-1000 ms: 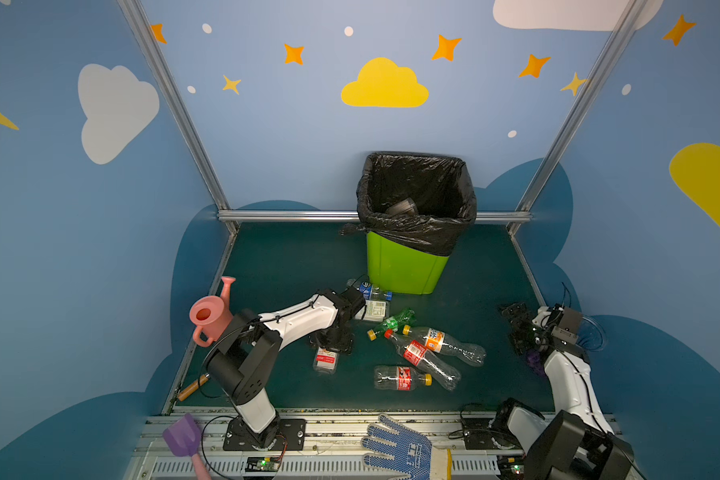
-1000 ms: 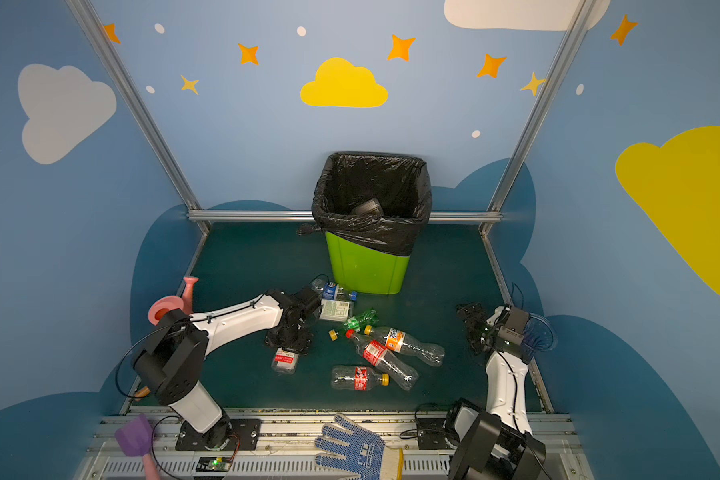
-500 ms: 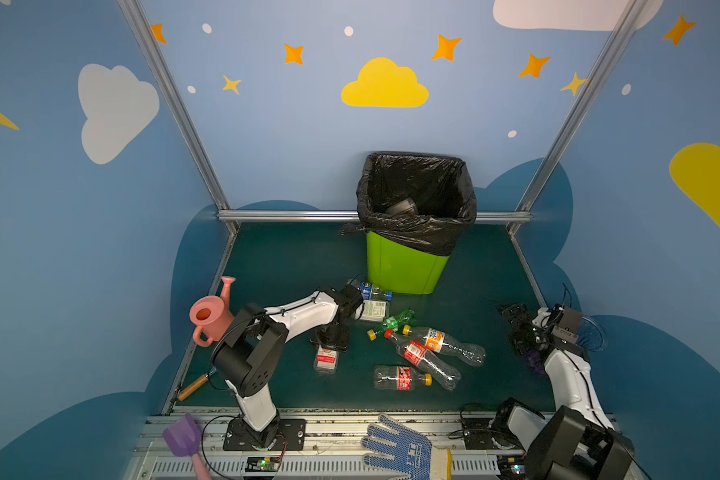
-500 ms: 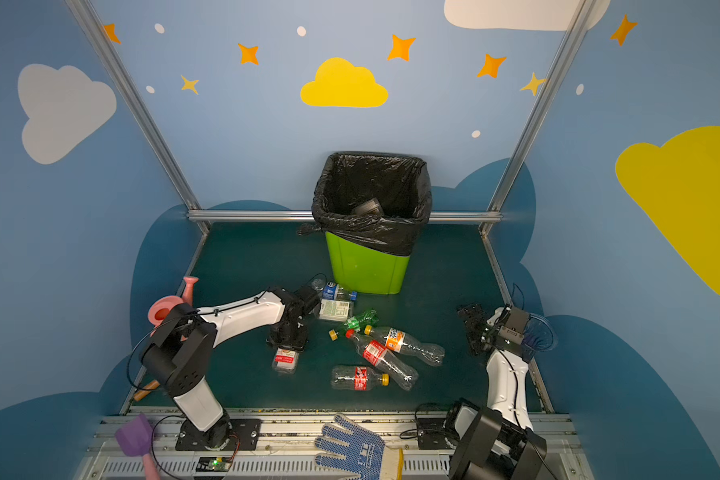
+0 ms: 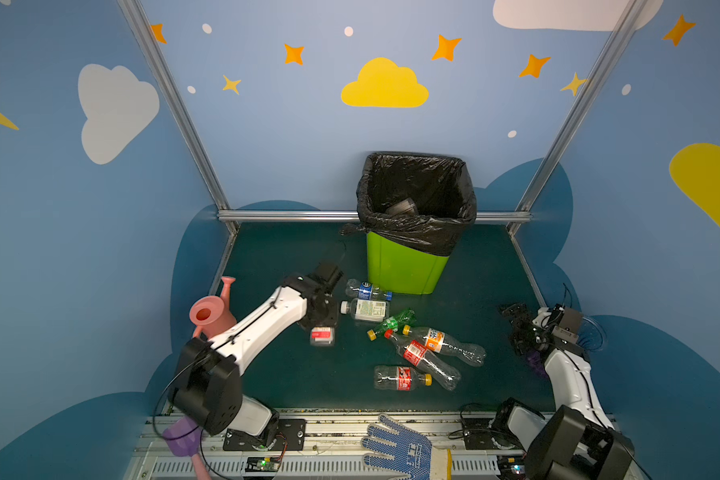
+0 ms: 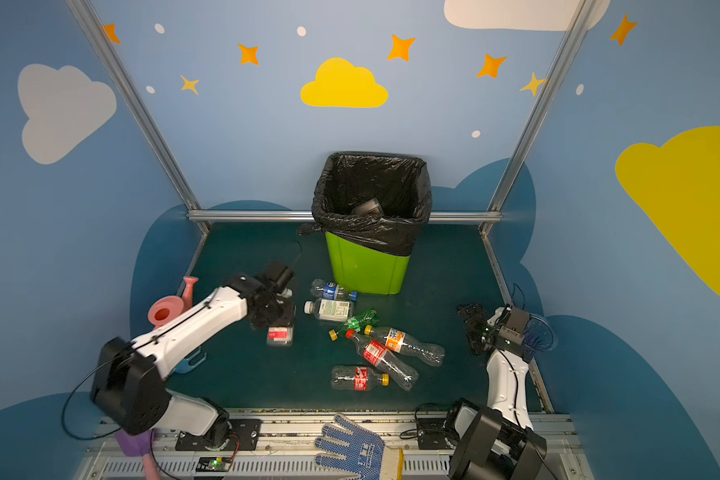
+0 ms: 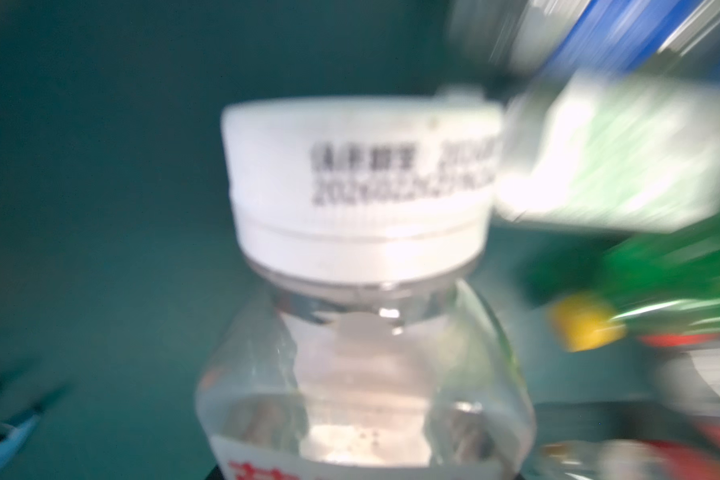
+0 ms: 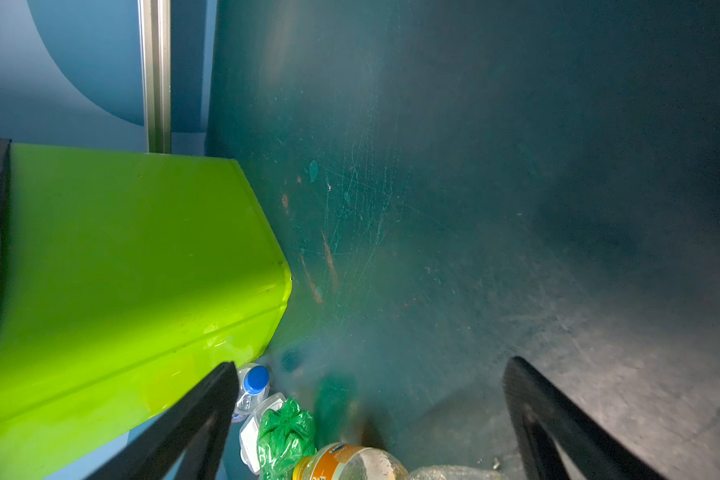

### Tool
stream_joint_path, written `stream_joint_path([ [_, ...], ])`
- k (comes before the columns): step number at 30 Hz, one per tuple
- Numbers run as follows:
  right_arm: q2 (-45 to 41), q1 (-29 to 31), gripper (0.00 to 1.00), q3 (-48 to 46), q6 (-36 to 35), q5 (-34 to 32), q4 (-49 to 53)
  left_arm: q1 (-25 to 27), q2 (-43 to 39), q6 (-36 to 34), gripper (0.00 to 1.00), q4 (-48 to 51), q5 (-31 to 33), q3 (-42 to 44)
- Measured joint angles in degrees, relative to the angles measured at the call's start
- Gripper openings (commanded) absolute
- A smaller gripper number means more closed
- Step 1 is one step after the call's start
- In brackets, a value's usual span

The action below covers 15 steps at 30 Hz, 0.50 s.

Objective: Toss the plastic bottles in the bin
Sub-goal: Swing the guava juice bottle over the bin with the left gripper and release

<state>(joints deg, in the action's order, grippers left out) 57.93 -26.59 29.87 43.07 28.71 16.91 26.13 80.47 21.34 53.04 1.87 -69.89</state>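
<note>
- Blue walls with clouds and stars surround a dark green mat.
- My left claw is clamped on a bottle: clear, white cap, red label, at left-centre. Its jaws are hidden from me.
- The bin, lime with a black liner, stands far centre.
- Six loose bottles lie right of it, two of them just before the bin's base.
- My right claw gapes wide and empty at the right edge.
- A pink watering can sits left, and a glove lies on the near rail.
</note>
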Motion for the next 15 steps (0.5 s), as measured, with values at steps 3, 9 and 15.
stream_joint_path([
  [3, 0.02, 0.00, 0.98, 0.11, 0.07, 0.46, 0.00, -5.22, -8.09, -2.14, 0.44, -3.76, 1.29, -9.22],
  [9, 0.02, -0.04, 0.98, 2.14, 0.55, 1.20, -0.20, -10.71, -19.96, -6.27, 0.47, -21.66, 4.94, -24.76],
  [15, -0.09, -0.33, 0.98, 3.04, 1.70, 2.19, -0.94, -10.82, -17.40, -4.15, 0.48, -41.00, 1.16, -33.09],
])
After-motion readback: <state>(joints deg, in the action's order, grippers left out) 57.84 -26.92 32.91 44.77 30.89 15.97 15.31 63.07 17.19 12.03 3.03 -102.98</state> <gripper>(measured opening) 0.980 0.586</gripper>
